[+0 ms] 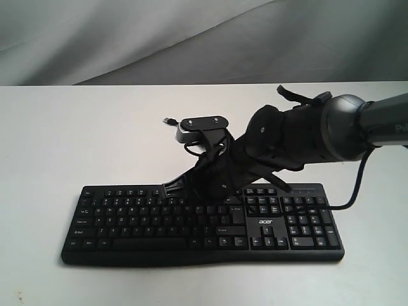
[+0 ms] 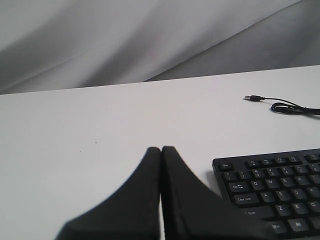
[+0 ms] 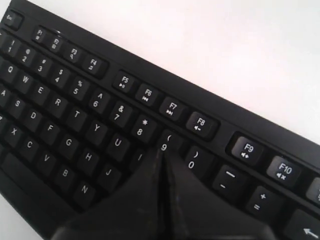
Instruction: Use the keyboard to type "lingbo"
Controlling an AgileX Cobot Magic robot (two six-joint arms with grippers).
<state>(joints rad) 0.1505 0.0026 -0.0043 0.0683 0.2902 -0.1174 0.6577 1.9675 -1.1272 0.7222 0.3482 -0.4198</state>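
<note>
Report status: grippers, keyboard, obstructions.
Right gripper shut, tip by the 9 key. Left gripper shut, off the keyboard. Keyboard flat on table. No obstruction seen.

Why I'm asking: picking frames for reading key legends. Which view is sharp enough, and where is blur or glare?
Right wrist view: keyboard legends crisp, though the right tool is a dark blurred mass near the lens and the table is washed out. Left wrist view: left tool soft, only the keyboard's corner shows. Exterior view: evenly lit, no glare, legends too small to read.
</note>
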